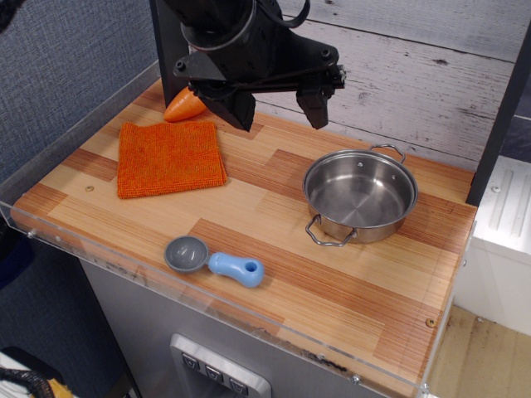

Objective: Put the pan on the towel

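While the arm hung over the back of the surface (274,249), this is how things stood:

Claw: the claw (278,106) was released, its two dark fingers spread wide apart with nothing between them, up in the air near the rear wall.

Claw's position: it hovered between the towel (170,157) and the pan (361,195), above both and touching neither. I'd judge the spread fingers were set wide to take the pan's rim.

Pan, whereabouts: it sat upright on the right half of the surface, well apart from the towel, mouth up, nothing inside.

Pan, orientation: round, so no real long axis. The only line it had ran through its two wire loop handles, one at the front-left of the rim toward the scoop (214,259), the other at the back-right toward the wall.

Towel: it lay flat and spread on the left side, its edges a little skewed to the surface's edge, looking bare and ready to receive the pan.

Carrot-like object: the orange carrot-like object (184,105) lay just behind the towel, partly hidden under the arm, pointed end to the left.

Scoop: grey bowl to the left, blue handle to the right, near the front edge and out of the pan's way.

Progress: the pan was not yet gripped, so the whole carry looked to be ahead.
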`<state>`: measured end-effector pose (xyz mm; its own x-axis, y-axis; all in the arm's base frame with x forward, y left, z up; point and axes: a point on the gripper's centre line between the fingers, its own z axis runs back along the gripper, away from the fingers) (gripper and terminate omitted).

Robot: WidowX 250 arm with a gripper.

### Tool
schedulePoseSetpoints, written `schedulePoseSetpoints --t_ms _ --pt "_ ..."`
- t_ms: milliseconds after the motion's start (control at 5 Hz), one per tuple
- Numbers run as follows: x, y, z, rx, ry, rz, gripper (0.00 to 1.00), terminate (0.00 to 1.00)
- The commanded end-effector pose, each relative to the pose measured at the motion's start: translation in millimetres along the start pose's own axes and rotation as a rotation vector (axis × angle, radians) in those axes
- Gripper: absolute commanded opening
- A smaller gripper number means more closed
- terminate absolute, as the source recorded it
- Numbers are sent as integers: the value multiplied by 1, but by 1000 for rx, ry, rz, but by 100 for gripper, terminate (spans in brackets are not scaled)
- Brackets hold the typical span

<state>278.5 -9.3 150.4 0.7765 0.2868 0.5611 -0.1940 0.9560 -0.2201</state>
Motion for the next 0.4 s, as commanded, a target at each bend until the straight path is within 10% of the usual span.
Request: schedulePoseSetpoints --t_ms 0,200 --pt "0 0 0 0 0 0 100 0" --pt "7 1 -10 10 0 32 100 0"
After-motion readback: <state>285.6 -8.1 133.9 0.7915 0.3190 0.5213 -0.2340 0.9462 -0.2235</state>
